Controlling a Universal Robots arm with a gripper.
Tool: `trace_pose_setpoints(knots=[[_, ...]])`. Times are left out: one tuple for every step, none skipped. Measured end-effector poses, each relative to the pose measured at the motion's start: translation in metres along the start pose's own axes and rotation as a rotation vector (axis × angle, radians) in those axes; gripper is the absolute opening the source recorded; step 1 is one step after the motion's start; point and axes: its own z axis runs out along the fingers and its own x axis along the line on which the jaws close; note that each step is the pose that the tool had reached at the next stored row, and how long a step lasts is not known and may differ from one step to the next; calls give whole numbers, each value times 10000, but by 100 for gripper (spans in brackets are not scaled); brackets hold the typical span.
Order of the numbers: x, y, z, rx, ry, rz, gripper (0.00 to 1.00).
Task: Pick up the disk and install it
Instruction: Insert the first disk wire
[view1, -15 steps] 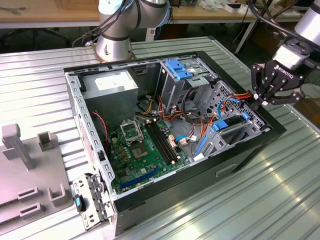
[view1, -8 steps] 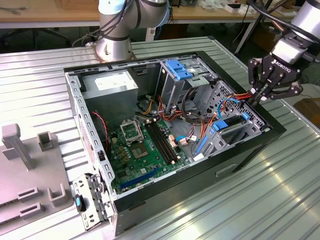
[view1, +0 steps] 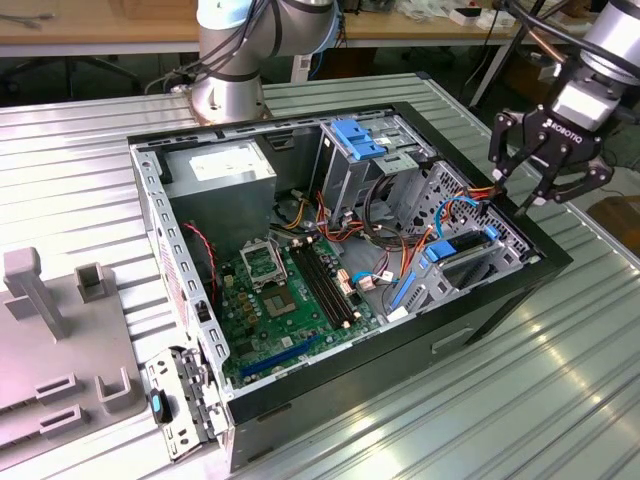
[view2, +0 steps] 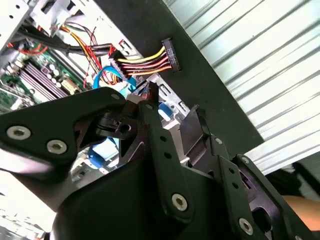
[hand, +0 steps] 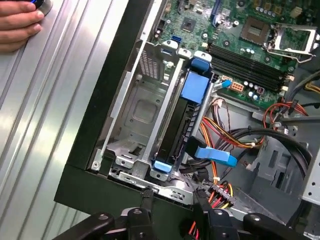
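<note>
Above the case (view1: 350, 385) at the exterior view's right end, my fingers (view2: 162, 142) hang spread, empty. Disk (hand: 186, 120) stands on edge in the drive cage (hand: 135, 112) below. Judgement: straddle its flat faces squarely, keeping clear of the cables (hand: 235, 137).

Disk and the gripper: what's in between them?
In the first wrist view, the drive bay's silver metal edge lies between the open gripper and the disk; coloured wires sit beside it.
</note>
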Motion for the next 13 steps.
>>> trace_pose_setpoints(knots=[[0, 0, 3, 0, 6, -206, 45], [4, -10, 4, -1, 11, -408, 45], [-1, -30, 4, -1, 12, -435, 45], [-23, -65, 3, -1, 13, -444, 45], [-47, -101, 2, -2, 15, -475, 45], [-72, -142, 1, -2, 18, -587, 45], [-115, -168, 0, -3, 20, -605, 45], [-165, -206, -1, -2, 20, -606, 45], [-186, -224, 0, -2, 18, -606, 45], [-196, -239, 1, -3, 19, -606, 45], [-187, -263, 8, -10, 17, -640, 45], [-184, -272, 16, -14, 27, -988, 45], [-184, -273, 29, -15, 42, -1505, 45]])
